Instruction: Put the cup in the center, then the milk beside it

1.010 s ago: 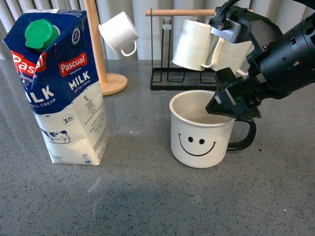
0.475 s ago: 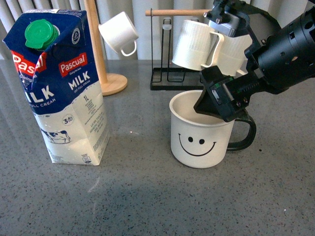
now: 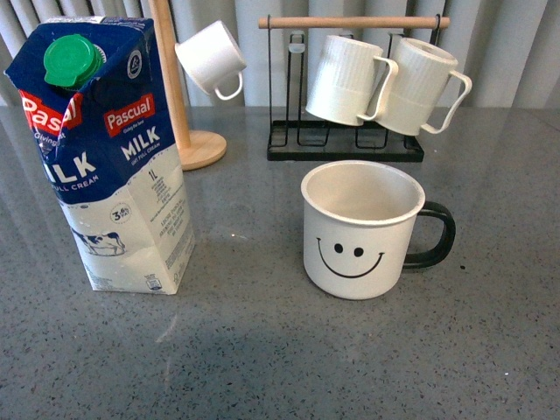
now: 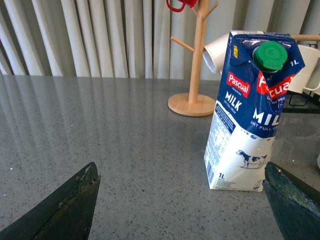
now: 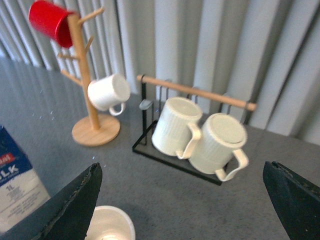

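Note:
The cup (image 3: 360, 229), a wide white mug with a black smiley face and a dark handle, stands upright on the grey table right of the middle in the front view. Its rim also shows at the edge of the right wrist view (image 5: 111, 224). The milk (image 3: 105, 153), a blue and white Pascual carton with a green cap, stands upright at the left. It also shows in the left wrist view (image 4: 252, 112). My left gripper (image 4: 180, 210) is open and empty, the carton standing beyond one finger. My right gripper (image 5: 182, 205) is open and empty, raised above the table. Neither gripper shows in the front view.
A wooden mug tree (image 3: 179, 96) with a small plain white cup (image 3: 212, 57) stands behind the carton. A black rack (image 3: 346, 144) with a wooden bar holds two ribbed white mugs (image 3: 381, 83) behind the cup. A red cup (image 5: 50, 22) hangs on the tree's top.
My right arm has left the front view. It was over the smiley cup's rim before and has risen away. The cup stands free in the same place. The carton has not moved.

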`<state>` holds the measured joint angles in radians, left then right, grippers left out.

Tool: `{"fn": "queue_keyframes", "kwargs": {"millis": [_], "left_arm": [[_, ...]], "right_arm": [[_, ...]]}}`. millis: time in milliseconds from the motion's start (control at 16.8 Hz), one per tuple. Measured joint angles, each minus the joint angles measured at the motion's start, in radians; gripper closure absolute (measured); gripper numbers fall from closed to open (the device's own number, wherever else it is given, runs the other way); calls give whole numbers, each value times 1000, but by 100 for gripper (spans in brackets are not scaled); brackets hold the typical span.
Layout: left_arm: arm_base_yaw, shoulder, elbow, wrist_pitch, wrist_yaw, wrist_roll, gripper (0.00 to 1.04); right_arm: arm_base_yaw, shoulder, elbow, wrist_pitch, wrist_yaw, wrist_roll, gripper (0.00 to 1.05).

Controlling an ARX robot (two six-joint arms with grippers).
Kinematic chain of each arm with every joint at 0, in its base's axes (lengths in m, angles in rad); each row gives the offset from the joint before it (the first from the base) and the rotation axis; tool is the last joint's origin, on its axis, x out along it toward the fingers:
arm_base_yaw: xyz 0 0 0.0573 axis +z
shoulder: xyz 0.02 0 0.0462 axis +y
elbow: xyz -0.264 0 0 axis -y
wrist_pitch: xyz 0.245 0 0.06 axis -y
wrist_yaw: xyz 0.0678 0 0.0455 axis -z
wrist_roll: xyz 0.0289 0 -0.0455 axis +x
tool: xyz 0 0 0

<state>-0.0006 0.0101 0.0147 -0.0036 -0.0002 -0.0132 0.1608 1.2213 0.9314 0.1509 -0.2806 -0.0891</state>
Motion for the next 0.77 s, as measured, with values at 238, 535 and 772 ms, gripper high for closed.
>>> {"fn": "queue_keyframes", "kwargs": {"millis": [238, 535, 772], "left_arm": [[0, 0, 0, 0, 0, 0, 7], [0, 0, 0, 0, 0, 0, 7], [0, 0, 0, 0, 0, 0, 7]], "right_arm": [[-5, -487, -368, 122, 136, 57, 7], [-1, -960, -710, -136, 449, 75, 62], [-165, -1122, -803, -172, 283, 81, 103]]}}
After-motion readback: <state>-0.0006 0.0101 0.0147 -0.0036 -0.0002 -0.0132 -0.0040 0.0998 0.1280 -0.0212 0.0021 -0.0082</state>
